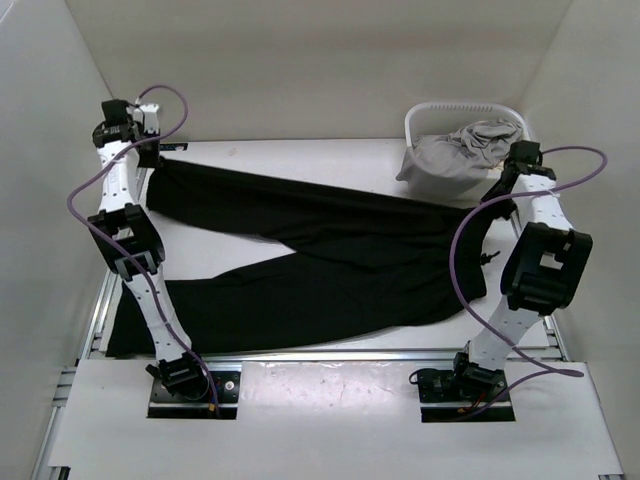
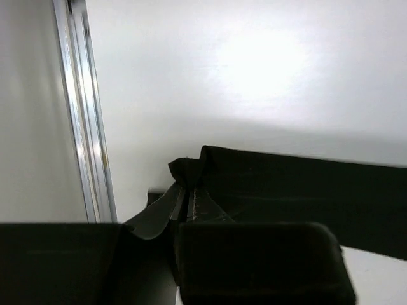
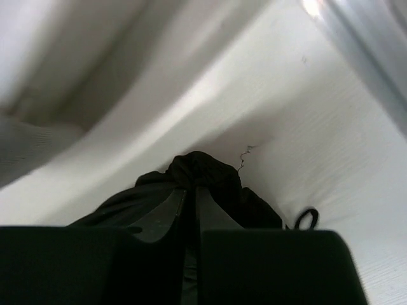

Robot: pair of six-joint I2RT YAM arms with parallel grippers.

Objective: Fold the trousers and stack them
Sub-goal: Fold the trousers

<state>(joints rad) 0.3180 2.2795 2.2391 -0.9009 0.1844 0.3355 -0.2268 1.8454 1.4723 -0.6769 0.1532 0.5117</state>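
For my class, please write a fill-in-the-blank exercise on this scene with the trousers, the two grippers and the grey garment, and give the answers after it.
1. The trousers spread across the table are ____ in colour.
2. The grey garment lies in a white ____ at the far right.
3. The left gripper is shut on the end of one trouser ____.
4. The right gripper is shut on the trousers at their ____ end, opposite the legs.
Missing words: black; basket; leg; waist.
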